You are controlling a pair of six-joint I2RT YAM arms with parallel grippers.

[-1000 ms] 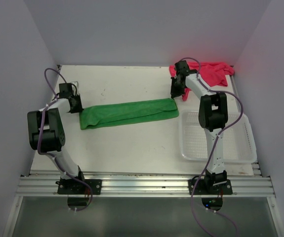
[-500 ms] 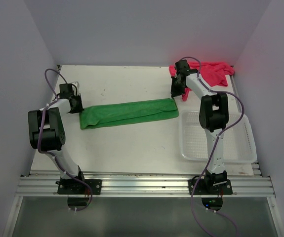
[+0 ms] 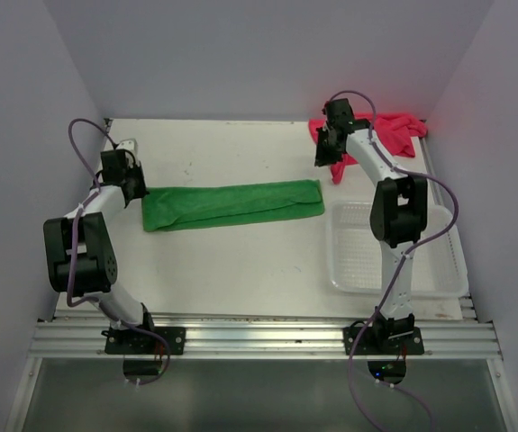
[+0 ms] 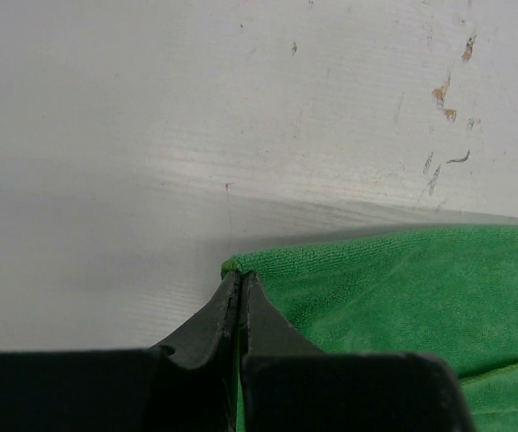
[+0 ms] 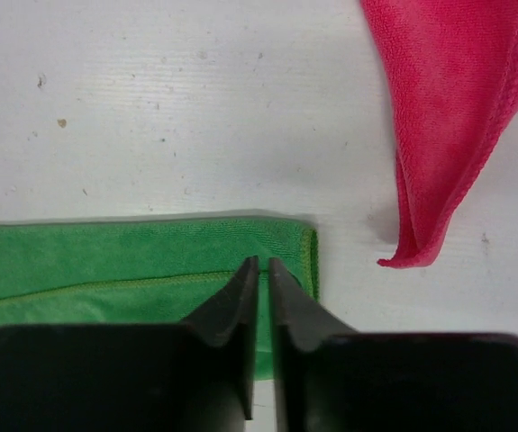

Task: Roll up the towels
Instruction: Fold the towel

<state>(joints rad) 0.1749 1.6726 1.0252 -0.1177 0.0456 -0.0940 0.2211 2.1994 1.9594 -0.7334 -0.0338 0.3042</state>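
The green towel (image 3: 231,204) lies folded in a long strip across the middle of the table. My left gripper (image 3: 137,188) is shut on its far left corner; in the left wrist view the corner of the towel (image 4: 403,288) sticks out at my closed tips (image 4: 239,274). My right gripper (image 3: 322,160) is slightly open and empty, raised above the strip's right end (image 5: 105,261) with its tips (image 5: 263,263) over the towel. The pink-red towel (image 3: 394,133) lies crumpled at the back right corner, and one hanging fold of it shows in the right wrist view (image 5: 457,108).
A clear plastic mesh basket (image 3: 331,243) stands at the right front, beside the right arm. White walls close in the table on the left, back and right. An aluminium rail (image 3: 259,337) runs along the near edge.
My left gripper has moved up, and the towel's left end has shifted with it. My right gripper has moved up from the towel's right end.
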